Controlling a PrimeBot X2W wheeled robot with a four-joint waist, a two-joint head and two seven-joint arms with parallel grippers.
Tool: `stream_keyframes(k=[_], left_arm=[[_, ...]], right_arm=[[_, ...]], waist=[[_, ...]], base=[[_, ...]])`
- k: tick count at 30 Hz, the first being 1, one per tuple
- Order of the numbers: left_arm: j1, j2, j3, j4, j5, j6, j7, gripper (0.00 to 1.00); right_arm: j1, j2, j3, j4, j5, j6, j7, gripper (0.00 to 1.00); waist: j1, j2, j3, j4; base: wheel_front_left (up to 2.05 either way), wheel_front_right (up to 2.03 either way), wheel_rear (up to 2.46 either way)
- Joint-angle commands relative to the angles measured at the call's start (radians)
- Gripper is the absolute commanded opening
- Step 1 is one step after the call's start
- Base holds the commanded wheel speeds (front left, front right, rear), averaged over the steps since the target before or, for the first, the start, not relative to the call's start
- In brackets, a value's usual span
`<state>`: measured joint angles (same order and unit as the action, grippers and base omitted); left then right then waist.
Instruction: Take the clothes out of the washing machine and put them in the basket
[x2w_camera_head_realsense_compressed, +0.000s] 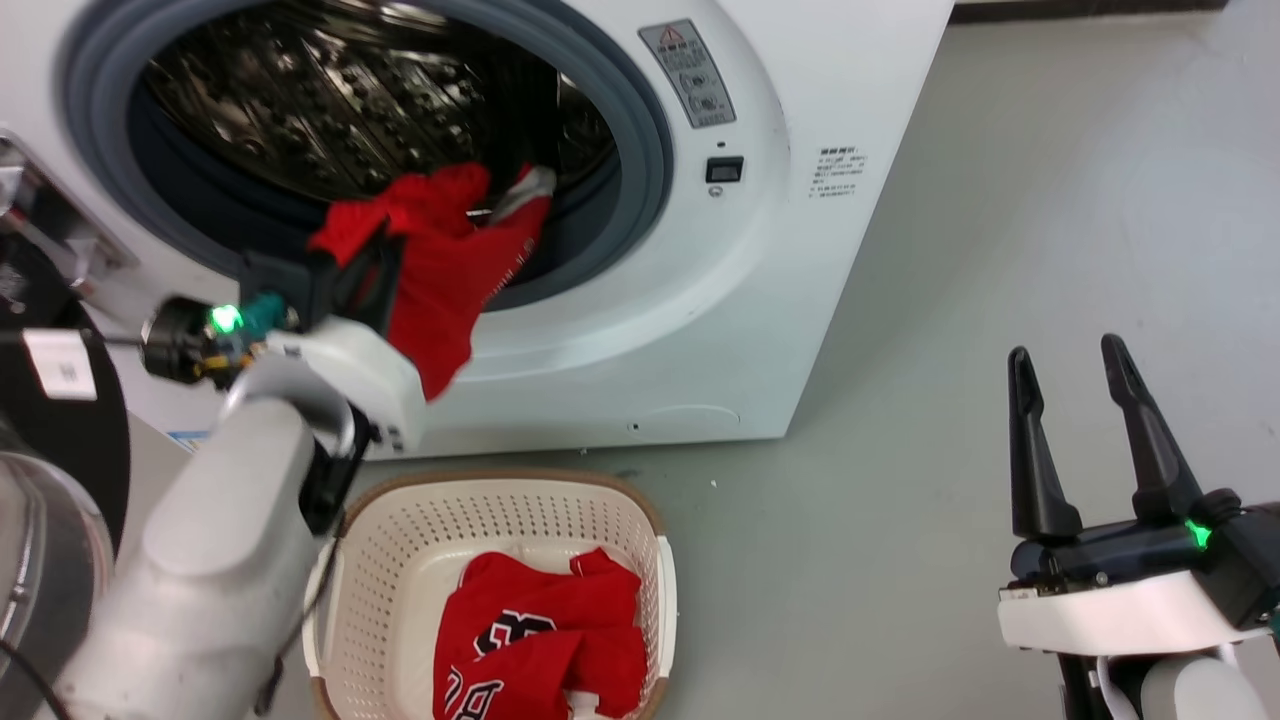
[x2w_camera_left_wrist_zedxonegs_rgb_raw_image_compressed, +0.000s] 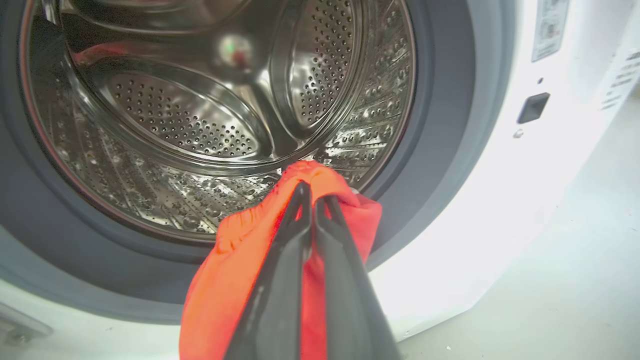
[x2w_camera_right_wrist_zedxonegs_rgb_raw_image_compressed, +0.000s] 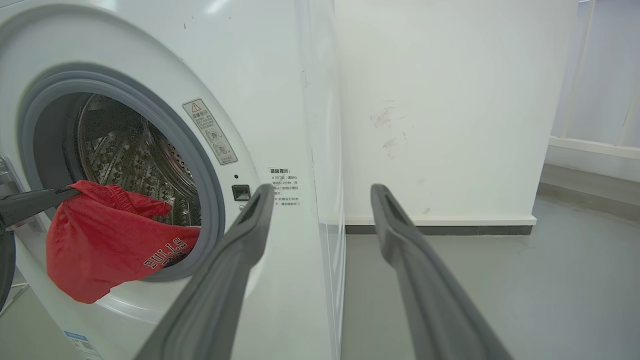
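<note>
Bright even light; washing machine front blown out in left wrist view; edges distorted.

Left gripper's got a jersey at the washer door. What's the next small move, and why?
Probably draw the left gripper back from the washing machine: it is shut on the red jersey, whose far end lies across the grey ring, partly inside the mouth. The basket waits right below for the drop.

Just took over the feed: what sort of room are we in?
Probably a laundry or utility room, perhaps a test space: a white front-loading washing machine, a laundry basket on the bare grey floor, and a plain white wall.
</note>
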<state>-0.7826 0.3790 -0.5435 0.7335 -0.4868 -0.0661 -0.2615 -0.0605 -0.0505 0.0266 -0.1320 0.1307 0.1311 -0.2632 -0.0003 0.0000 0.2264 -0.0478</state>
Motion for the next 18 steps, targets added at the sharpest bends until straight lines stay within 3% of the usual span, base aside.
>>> stream_keyframes(k=[1, 8, 18], left_arm=[[0.052, 0.009, 0.001, -0.044, 0.005, 0.012, -0.005, 0.00], [0.233, 0.043, -0.003, -0.258, -0.006, 0.059, 0.001, 0.00], [0.441, 0.124, -0.020, -0.584, 0.008, 0.158, 0.079, 0.00]], right_arm=[[0.021, 0.001, 0.003, 0.003, -0.007, -0.001, -0.002, 1.00], [0.061, 0.001, 0.004, 0.012, -0.008, -0.001, -0.002, 1.00], [0.095, 0.001, -0.004, 0.015, -0.012, -0.001, -0.002, 1.00]], waist=[[0.0003, 0.0000, -0.041, 0.016], [0.0003, 0.0000, -0.103, 0.029], [0.0003, 0.0000, -0.142, 0.050]], base=[[0.00, 0.00, 0.00], [0.00, 0.00, 0.00], [0.00, 0.00, 0.00]])
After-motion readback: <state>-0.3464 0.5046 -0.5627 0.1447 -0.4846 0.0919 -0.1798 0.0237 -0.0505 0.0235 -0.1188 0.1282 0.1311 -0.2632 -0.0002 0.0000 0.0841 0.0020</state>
